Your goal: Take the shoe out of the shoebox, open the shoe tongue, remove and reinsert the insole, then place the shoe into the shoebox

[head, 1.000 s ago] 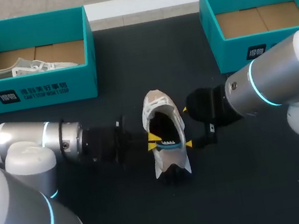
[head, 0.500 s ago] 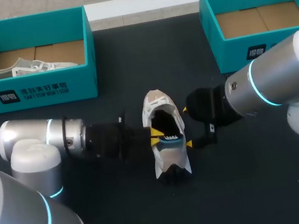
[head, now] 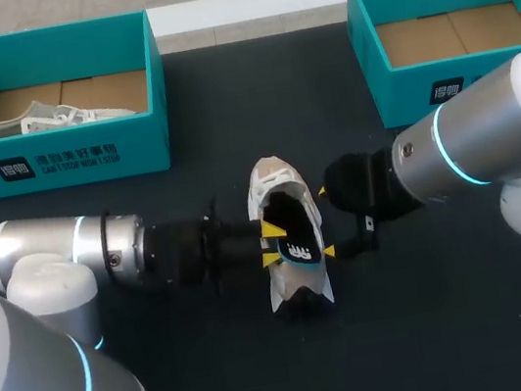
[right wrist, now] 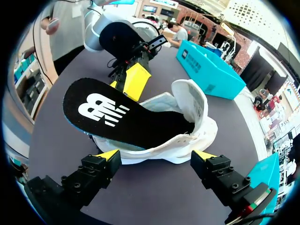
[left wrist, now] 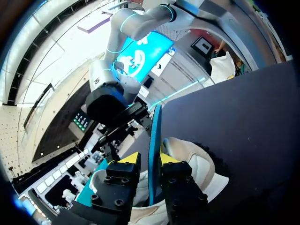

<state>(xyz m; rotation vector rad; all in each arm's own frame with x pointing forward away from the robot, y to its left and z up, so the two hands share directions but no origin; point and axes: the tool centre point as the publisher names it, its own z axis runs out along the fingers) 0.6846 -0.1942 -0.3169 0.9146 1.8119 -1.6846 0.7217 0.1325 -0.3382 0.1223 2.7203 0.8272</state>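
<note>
Closing again on the insole (left wrist: 153, 136) between both yellow tips, my left gripper (left wrist: 150, 160) has it loose, edge-up, half out of the shoe (head: 269, 178) mid-table. My right gripper (right wrist: 156, 154) stands spread wide beside the shoe, holding nothing.

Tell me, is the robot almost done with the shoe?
About halfway. The shoe is out on the table, tongue open. Right now the left gripper is closing again on the loose insole, its heel end sticking up out of the shoe. Left to do: seat the insole flat inside, then put the shoe into a shoebox.
</note>
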